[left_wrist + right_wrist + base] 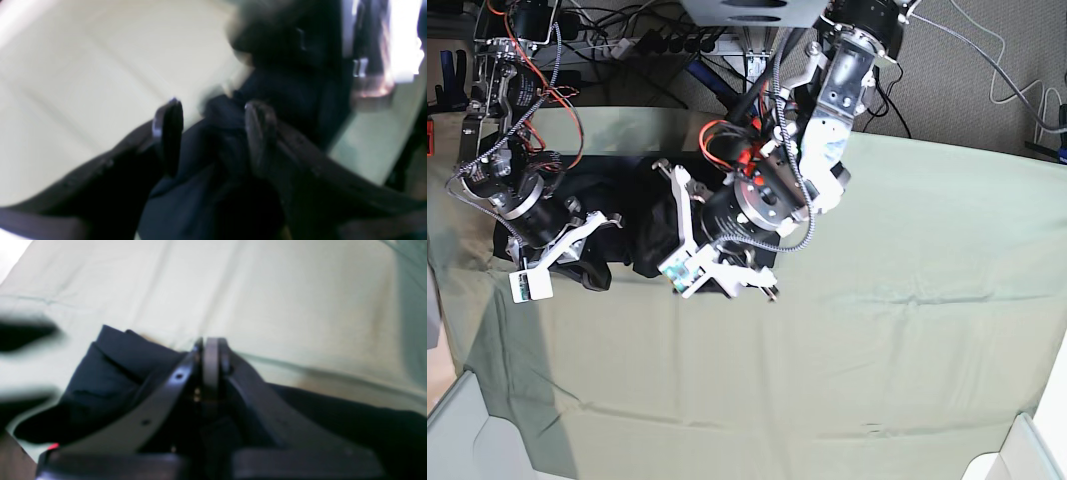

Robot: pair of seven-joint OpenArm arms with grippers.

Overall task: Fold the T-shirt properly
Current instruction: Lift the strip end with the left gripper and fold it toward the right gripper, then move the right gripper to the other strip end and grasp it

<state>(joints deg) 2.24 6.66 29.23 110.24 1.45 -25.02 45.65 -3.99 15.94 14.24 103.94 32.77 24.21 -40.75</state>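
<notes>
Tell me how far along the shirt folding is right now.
Partly done, at best. The T-shirt is bunched into a dark heap left of centre on the green cloth, not a neat flat fold. The left pincer stands open over the fabric; the right pincer is shut, though a grip isn't clear. Still left: flattening and squaring it.

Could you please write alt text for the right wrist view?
The right pincer, shut, sits over a bunched black T-shirt lying on a pale green cloth. Whether it pinches fabric cannot be told, and the left edge is blurred.
</notes>
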